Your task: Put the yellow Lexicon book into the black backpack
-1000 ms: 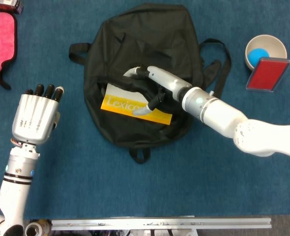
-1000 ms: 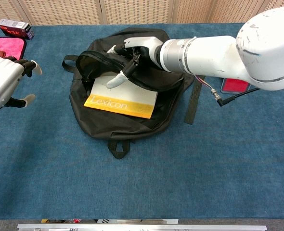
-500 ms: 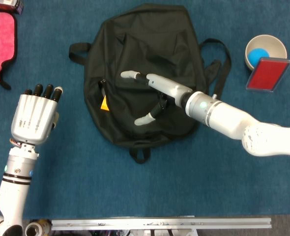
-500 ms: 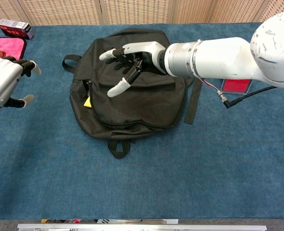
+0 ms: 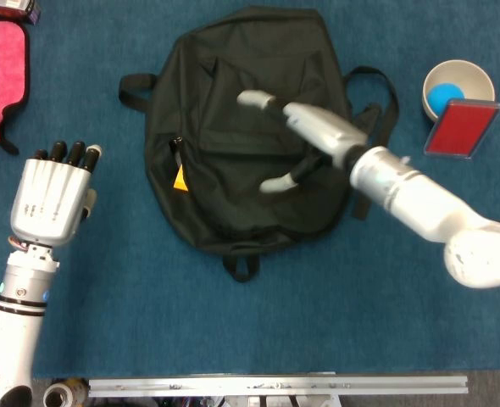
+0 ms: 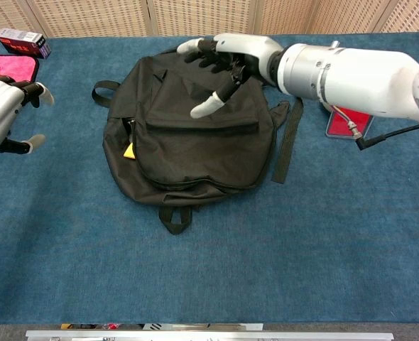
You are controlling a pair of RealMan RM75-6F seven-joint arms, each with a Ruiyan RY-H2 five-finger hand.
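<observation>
Beside the black backpack (image 5: 246, 127), bowl (image 5: 459, 87) and red case (image 5: 462, 127); both hands (image 5: 305, 140) (image 5: 51, 199) empty, fingers apart.

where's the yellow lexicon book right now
Almost all of it is hidden inside the black fabric backpack; only a yellow corner of the yellow Lexicon book pokes from the zipper opening on the backpack's left edge in both views.

One black backpack (image 5: 248, 127) — one yellow book corner (image 5: 180, 180) — one bowl (image 5: 459, 87), two hands (image 5: 47, 197) (image 5: 305, 140).
</observation>
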